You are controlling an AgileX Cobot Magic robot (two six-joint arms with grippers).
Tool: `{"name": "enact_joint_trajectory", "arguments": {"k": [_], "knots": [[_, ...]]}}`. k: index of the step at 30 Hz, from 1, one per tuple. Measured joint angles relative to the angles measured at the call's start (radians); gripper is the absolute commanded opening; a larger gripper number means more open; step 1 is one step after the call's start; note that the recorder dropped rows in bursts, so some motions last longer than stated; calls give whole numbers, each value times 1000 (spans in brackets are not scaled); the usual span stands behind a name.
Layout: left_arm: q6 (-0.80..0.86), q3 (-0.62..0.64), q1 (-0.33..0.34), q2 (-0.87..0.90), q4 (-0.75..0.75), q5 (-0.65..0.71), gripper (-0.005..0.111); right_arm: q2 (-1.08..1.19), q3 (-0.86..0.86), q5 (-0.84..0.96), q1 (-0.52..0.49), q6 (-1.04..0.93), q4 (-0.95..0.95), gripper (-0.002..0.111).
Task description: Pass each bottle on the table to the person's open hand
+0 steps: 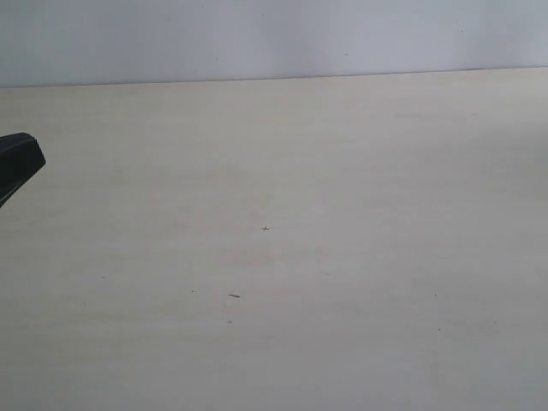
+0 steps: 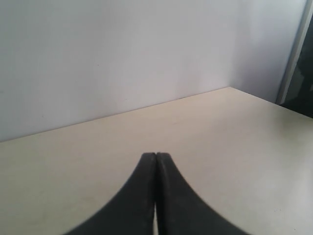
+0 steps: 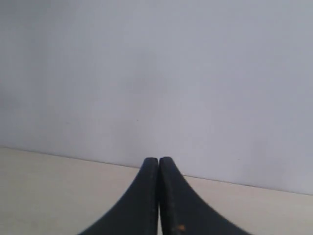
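No bottle shows in any view, and the person's open hand is out of view too. The pale beige table (image 1: 342,171) fills the exterior view with only a few tiny dark specks on it. A black part of my left gripper (image 1: 17,164) pokes in at the left edge of that view. In the left wrist view my left gripper (image 2: 156,155) is shut, fingertips pressed together with nothing between them, above the table (image 2: 234,132). My right gripper (image 3: 159,159) is likewise shut and holds nothing; it does not appear in the exterior view.
A plain pale wall (image 1: 274,34) runs along the table's far edge. In the left wrist view the table's corner lies near a dark upright frame (image 2: 298,58) beside the wall.
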Motion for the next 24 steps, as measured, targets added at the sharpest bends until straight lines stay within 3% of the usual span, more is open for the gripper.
{"name": "enact_joint_trajectory", "arguments": {"k": [14,24], "knots": [[0,0,0,0,0,0,0,-257,213,-35,-200,-6,-12,0],[0,0,0,0,0,0,0,-289,291,-44,-208,-38,-20,0]]}}
